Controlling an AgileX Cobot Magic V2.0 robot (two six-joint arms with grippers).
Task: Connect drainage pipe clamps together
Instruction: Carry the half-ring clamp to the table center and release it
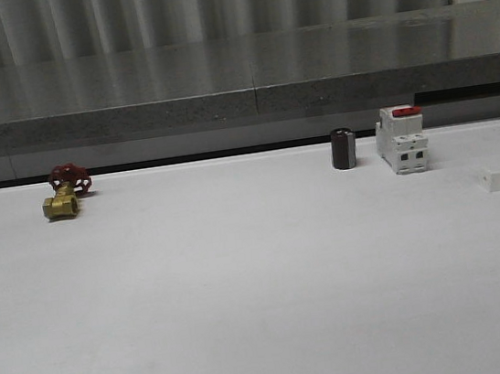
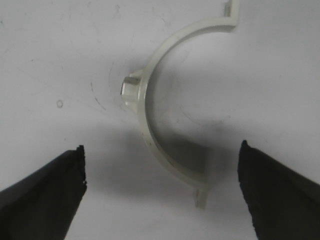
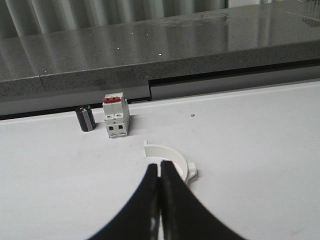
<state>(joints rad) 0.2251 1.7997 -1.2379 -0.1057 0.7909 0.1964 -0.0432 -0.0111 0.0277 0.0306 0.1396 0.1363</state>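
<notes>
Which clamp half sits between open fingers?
The clamp half with the hex boss, in the left wrist view, lying between spread fingers. The other half lies beyond the right gripper's closed fingertips.

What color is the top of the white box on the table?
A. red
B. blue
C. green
A: the white box standing beside the small dark cylinder has a red top, seen in both the front view and the right wrist view.

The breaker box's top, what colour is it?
Red, on the white breaker box; clearest in the front view.
</notes>
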